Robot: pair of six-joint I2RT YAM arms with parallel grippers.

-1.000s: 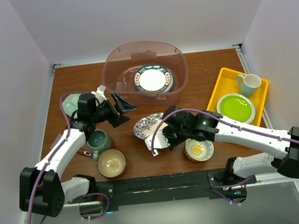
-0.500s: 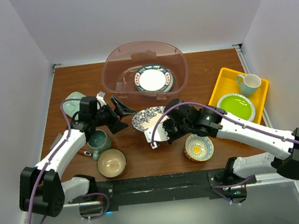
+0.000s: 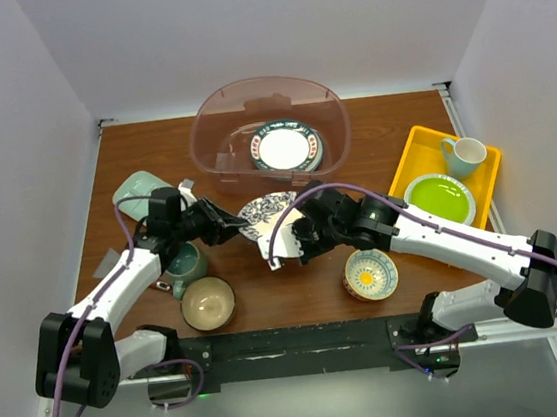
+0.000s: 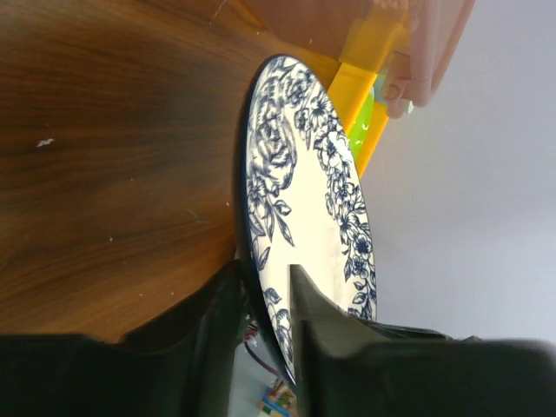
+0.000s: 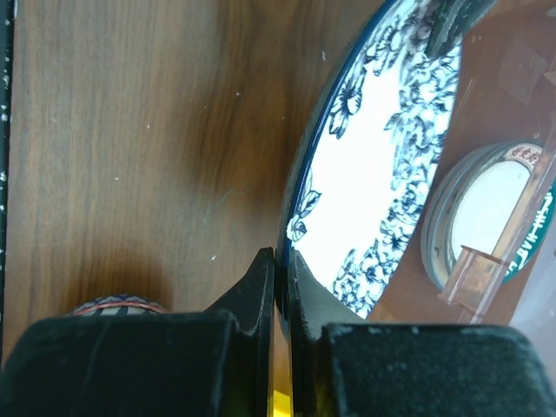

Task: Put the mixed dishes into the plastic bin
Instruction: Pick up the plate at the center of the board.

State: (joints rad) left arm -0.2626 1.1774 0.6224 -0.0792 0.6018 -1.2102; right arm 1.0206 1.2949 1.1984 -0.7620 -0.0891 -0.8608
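Observation:
The blue-patterned plate (image 3: pixel 269 213) is held tilted above the table just in front of the plastic bin (image 3: pixel 211 126). My right gripper (image 3: pixel 298 233) is shut on its near right rim; the right wrist view shows both fingers (image 5: pixel 261 287) pinching the plate (image 5: pixel 382 174) edge. My left gripper (image 3: pixel 237 224) is closing around the plate's left rim, with a gap still left between its fingers (image 4: pixel 308 304). Stacked plates (image 3: pixel 287 149) lie inside the bin. On the table stand a mint square dish (image 3: pixel 135 190), a teal mug (image 3: pixel 182 263), a tan bowl (image 3: pixel 208 302) and a small patterned bowl (image 3: pixel 371 275).
A yellow tray (image 3: pixel 418 147) at the right holds a lime-green plate (image 3: pixel 439 200) and a pale mug (image 3: pixel 464 155). White walls close in the table on three sides. The left forearm passes right above the teal mug.
The right arm lifted the blue-patterned plate up and toward the bin. The left gripper moved down to the plate's left rim and went from wide open to nearly closed around it.

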